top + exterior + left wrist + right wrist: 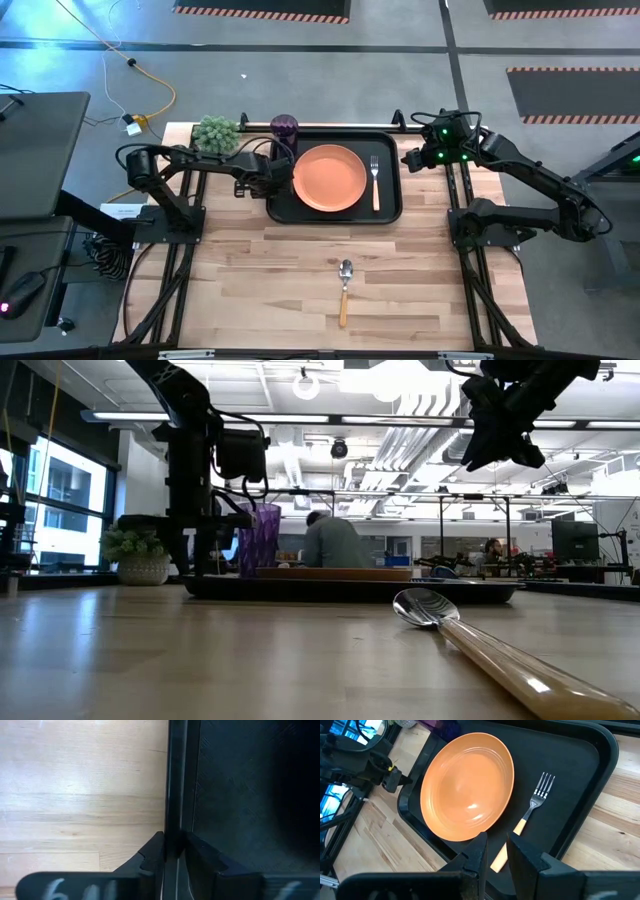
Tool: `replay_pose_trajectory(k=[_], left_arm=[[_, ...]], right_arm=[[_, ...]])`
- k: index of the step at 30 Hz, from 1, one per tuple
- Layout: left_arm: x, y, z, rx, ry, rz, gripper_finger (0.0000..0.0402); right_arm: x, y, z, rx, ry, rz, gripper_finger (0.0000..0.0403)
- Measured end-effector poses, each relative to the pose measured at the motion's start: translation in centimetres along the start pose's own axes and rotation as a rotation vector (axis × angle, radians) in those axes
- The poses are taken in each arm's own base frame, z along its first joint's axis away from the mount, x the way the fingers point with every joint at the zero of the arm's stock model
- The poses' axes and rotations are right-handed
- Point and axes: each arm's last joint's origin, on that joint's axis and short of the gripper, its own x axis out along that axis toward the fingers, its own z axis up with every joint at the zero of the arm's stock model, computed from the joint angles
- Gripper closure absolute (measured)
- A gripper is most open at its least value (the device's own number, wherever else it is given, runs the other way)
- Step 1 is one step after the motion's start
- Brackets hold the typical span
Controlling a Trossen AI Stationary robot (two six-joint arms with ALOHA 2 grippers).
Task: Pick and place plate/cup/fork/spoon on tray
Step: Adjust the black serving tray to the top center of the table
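Two dark fingers of the left gripper [172, 852] straddle the raised rim of the black tray [386, 213] at its left edge, one finger over the wood and one over the tray floor, nearly pressed together on that thin rim. Outward from it, the left arm reaches in low from the table's left side, just past the green plant ball [216, 132]. The dark purple cup [284, 127] stands at the tray's far left corner, close to the gripper. The orange plate [329, 178] lies in the tray's middle, and the fork [375, 180] lies beside it on the tray's right part, tines toward the far rim. The right gripper [495, 851] hangs above the tray's right edge, its fingers a narrow gap apart and pinching nothing. The spoon [344, 290] lies alone on the wooden table [250, 290], well apart from the tray on the near side, bowl toward the tray
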Motion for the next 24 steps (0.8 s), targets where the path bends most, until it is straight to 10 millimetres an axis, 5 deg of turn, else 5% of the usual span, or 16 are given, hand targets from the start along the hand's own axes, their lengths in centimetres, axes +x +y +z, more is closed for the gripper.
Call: replay_pose_trajectory(k=[24], left_arm=[[-0.13,-0.04,-0.03,-0.01,0.009,-0.006,0.0273]], right_arm=[[0.0,0.0,0.0,0.0,0.0,0.0,0.0339]])
